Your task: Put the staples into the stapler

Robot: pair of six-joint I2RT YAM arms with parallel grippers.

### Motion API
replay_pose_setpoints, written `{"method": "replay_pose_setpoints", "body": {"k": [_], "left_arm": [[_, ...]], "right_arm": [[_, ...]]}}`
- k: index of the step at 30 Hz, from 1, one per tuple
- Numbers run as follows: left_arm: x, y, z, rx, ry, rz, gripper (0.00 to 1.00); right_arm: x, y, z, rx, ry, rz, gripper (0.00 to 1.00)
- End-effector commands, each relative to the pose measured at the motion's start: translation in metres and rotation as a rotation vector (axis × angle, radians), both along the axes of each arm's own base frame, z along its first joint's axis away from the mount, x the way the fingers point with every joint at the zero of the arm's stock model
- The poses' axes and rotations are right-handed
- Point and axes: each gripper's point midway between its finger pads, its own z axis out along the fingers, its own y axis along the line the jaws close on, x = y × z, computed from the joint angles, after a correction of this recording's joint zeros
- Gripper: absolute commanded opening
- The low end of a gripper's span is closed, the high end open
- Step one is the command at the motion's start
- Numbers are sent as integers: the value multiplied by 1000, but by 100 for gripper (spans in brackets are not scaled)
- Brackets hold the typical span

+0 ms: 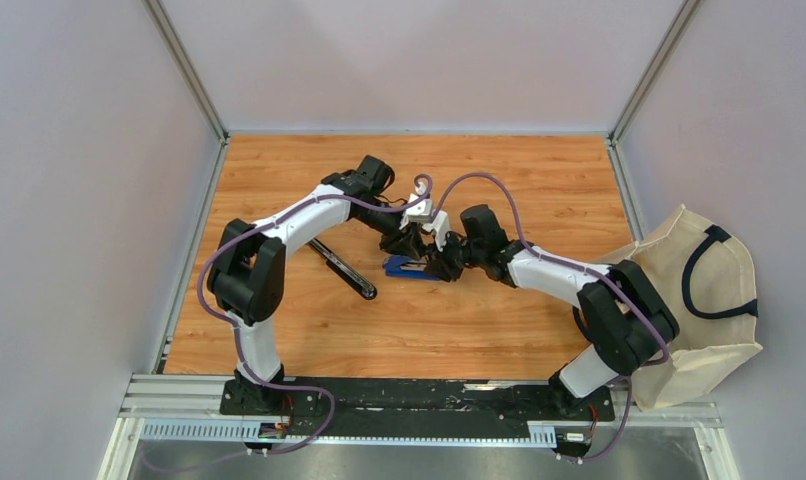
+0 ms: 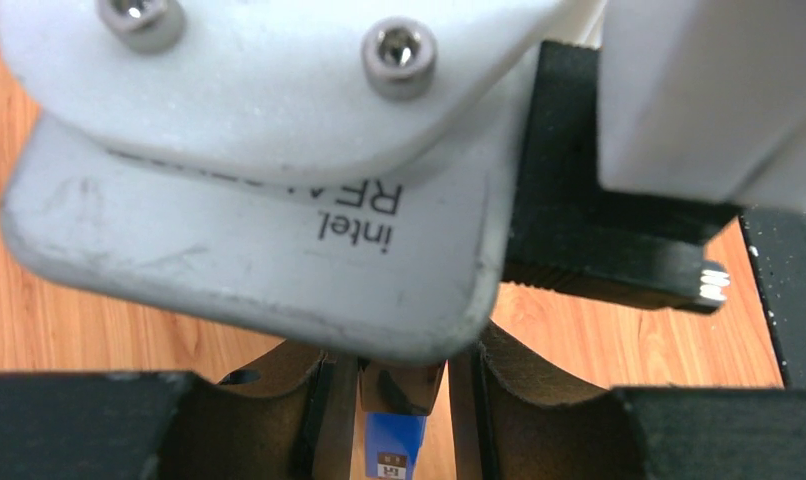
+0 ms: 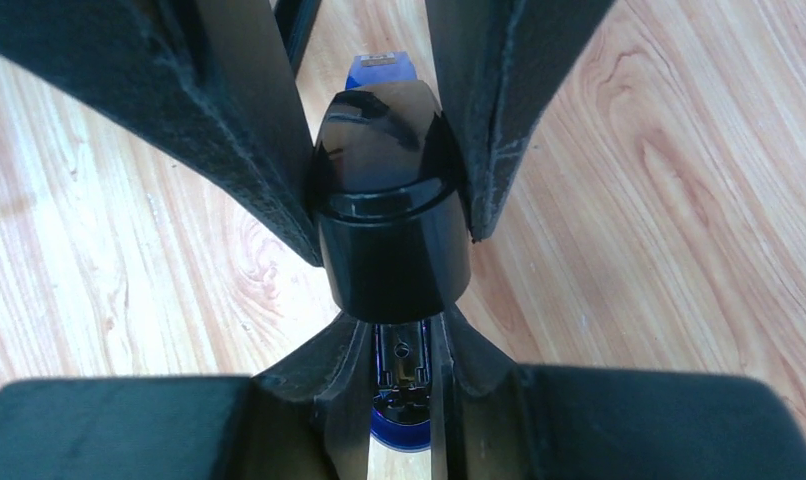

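Stapler [image 3: 391,190]: black lid grasped by left gripper [image 2: 396,410], base clenched in right gripper [image 3: 399,370]. Hazard: opposed pulls may twist it free.

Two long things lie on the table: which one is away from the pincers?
The black bar, lying slantwise alone; the blue stapler sits between the left pincer and right pincer.

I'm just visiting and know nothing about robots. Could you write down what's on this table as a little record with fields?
surface: wooden table
stapler: blue base, black top, mid-table
right end effector: shut on the stapler's blue base
left end effector: shut on the stapler's black top
black bar: lying left of the stapler, untouched
cloth bag: beyond the table's right edge
staples: none in sight
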Motion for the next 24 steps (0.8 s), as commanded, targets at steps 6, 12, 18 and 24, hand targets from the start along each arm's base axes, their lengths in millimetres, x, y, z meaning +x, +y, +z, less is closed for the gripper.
{"method": "replay_pose_setpoints", "body": {"k": [6, 12, 18, 24], "left_arm": [[35, 11, 31, -31, -157, 127, 12], [48, 26, 34, -34, -182, 196, 12], [58, 39, 47, -67, -205, 251, 11], [59, 46, 52, -68, -222, 293, 11]], "right_arm": [[3, -11, -40, -169, 73, -131, 3], [5, -12, -46, -184, 86, -167, 2], [5, -14, -57, -213, 111, -198, 1], [8, -16, -63, -233, 119, -239, 1]]}}
